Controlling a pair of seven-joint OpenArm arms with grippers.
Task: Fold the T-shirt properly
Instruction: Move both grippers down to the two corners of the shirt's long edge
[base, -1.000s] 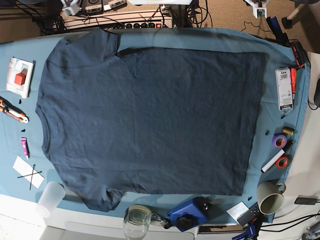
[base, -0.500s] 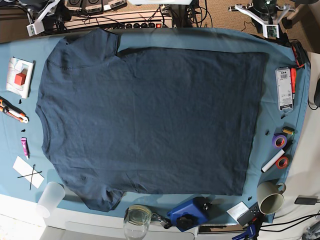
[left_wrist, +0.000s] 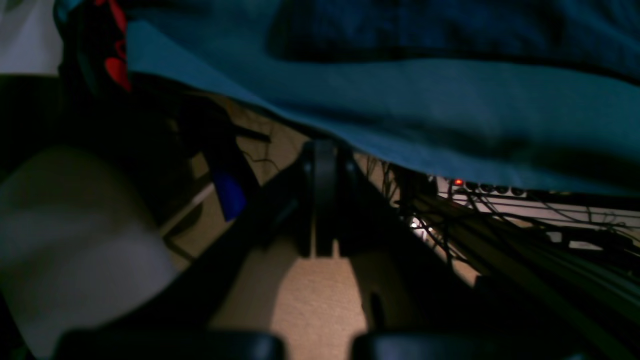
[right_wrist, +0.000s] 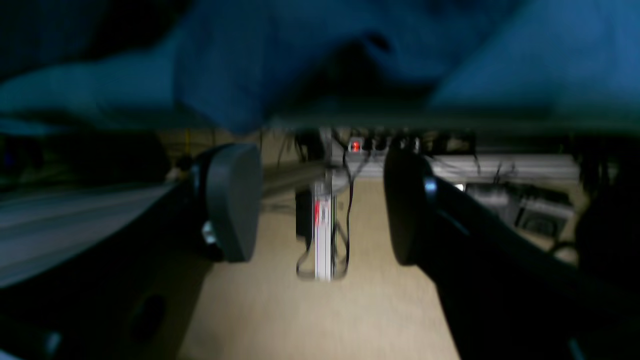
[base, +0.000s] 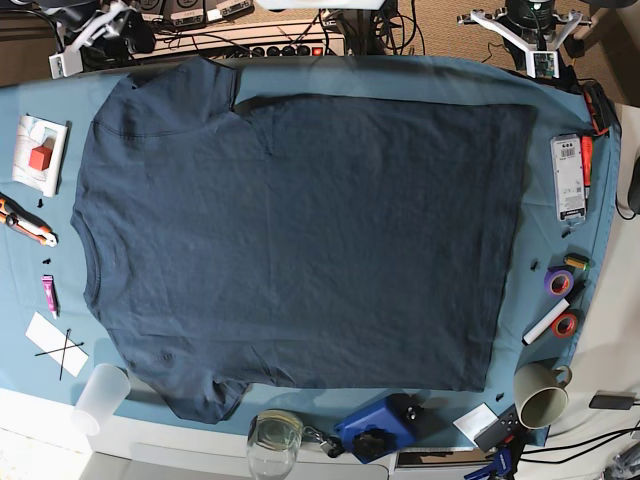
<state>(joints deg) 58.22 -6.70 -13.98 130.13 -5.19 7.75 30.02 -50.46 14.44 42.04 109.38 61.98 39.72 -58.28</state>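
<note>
Left wrist view: our left gripper (left_wrist: 320, 200) has its fingers pressed together on nothing, hanging off the far edge of the surface. Above it runs the teal cloth (left_wrist: 450, 115), and beyond that a dark strip of the T-shirt (left_wrist: 450, 25). A gripper like this cannot pinch fabric; if we go in without spreading it, we would only push the hem and wrinkle it.

Right wrist view: our right gripper (right_wrist: 320, 200) stands spread wide, both pads clear, with blurred blue fabric above, though we cannot tell shirt from cloth here. The risk, as we judge it, is catching the cloth together with the sleeve, which would drag the clutter.

Base view: the T-shirt (base: 300, 240) lies flat across the middle of the surface (base: 400, 75), collar to the left, hem to the right, one sleeve far-left and one near-left. Both grippers sit beyond the far edge, the right gripper (base: 70, 55) at far left and the left gripper (base: 540, 55) at far right, both clear of the shirt. Uneven grasps could skew the fold.

As for containers, a glass (base: 272, 440) stands at the near edge, seemingly empty; a beige mug (base: 540, 398) stands upright at the near right, and we see nothing inside. A frosted cup (base: 100, 398) sits near left, contents unclear. A swept sleeve could knock the glass or cup.
</note>
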